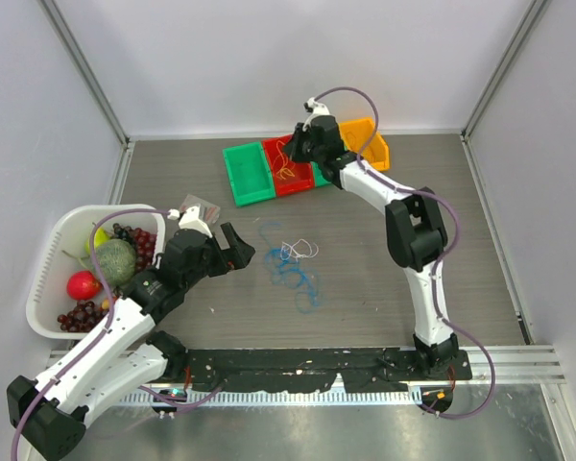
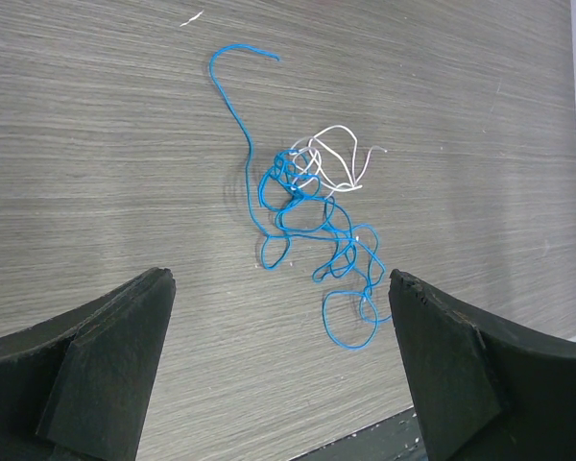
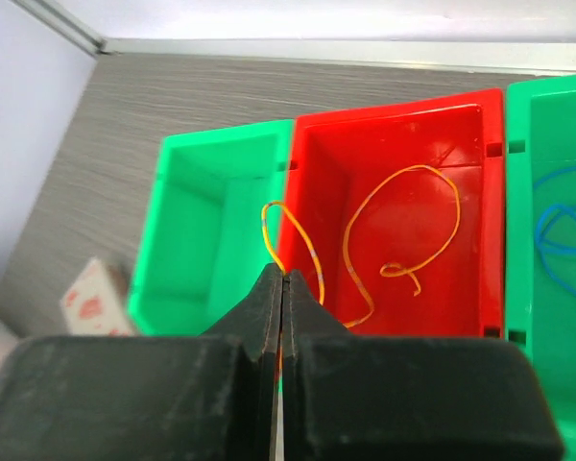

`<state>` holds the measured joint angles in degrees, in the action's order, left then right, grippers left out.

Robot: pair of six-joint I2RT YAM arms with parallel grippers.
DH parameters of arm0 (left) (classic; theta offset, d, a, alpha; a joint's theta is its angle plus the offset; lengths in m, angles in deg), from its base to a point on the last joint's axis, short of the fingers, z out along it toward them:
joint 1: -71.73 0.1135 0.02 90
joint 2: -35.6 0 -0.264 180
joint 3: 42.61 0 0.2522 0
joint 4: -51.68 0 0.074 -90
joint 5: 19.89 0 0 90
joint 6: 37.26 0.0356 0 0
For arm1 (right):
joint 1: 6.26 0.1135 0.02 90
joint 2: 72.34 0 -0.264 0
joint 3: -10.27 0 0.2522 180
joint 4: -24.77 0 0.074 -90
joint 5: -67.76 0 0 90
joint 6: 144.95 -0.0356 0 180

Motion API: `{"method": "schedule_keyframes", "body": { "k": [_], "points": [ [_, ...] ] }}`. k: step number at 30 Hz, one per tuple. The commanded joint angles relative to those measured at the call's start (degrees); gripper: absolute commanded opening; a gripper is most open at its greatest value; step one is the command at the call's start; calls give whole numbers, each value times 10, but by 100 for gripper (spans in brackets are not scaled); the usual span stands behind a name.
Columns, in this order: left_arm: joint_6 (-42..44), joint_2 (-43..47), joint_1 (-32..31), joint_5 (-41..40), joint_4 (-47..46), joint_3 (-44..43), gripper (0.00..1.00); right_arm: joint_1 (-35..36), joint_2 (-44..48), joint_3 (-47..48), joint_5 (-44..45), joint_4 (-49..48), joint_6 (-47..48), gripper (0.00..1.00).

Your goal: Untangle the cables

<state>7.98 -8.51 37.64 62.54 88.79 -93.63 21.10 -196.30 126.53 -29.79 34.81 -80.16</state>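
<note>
Reaching far across the table, the right arm stretches to the row of bins, and its right gripper [image 3: 283,284] hangs over the lip between the green bin [image 3: 211,221] and the red bin [image 3: 394,115]. Its jaws are pressed together, pinching one strand of the orange-yellow cable [image 3: 403,221], whose thin wire curls in loose loops inside the red bin. A second green bin [image 3: 518,192] beside it holds another thin blue wire [image 3: 562,230], and an orange bin [image 1: 374,139] ends the row.

Low and bent at the elbow, the left arm points its left gripper [image 2: 278,279] at the middle of the table with its jaws spread wide, holding nothing. Just beyond its black fingertips [image 2: 125,336] lies the blue cable [image 2: 312,226], a string-like snarl of small coils, with the white cable [image 2: 336,158] knotted into its far side.

The table [image 1: 173,173] is grey with a fine wood grain, boxed in by pale plain walls. A white basket [image 1: 48,279] of fruit sits at the left edge, with a small card [image 1: 200,206] near it.
</note>
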Motion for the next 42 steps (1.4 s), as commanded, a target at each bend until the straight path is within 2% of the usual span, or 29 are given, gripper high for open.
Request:
{"method": "schedule_keyframes", "body": {
  "k": [1, 4, 12, 17, 23, 27, 30, 33, 38, 41, 42],
  "points": [
    [1, 5, 1, 5, -20, 4, 98, -3, -72, 87, 38, -24, 43, 1],
    [-2, 5, 1, 5, -22, 10, 98, -2, -136, 144, 72, -10, 72, 1],
    [-9, -4, 2, 17, -33, 22, 97, 10, -227, 234, 255, -12, 111, 1],
    [-13, -6, 1, 20, -43, 28, 97, 28, -269, 280, 329, -11, 135, 7],
    [-19, -12, 1, 27, -52, 32, 97, 64, -299, 296, 391, -58, 234, 8],
    [-23, -11, 1, 34, -51, 31, 97, 70, -337, 349, 394, -35, 271, 11],
    [-24, -5, 2, 34, -45, 32, 97, 75, -337, 344, 376, -13, 286, 23],
    [-25, 2, 2, 32, -39, 31, 97, 80, -292, 317, 348, 22, 268, 36],
    [-37, 12, 1, 40, -35, 29, 96, 81, -248, 333, 316, 130, 233, 40],
    [-45, 22, 1, 49, -31, 27, 96, 82, -212, 328, 313, 159, 223, 55],
    [-47, 24, 1, 52, -26, 26, 97, 82, -197, 327, 315, 172, 224, 57]
  ]
}}
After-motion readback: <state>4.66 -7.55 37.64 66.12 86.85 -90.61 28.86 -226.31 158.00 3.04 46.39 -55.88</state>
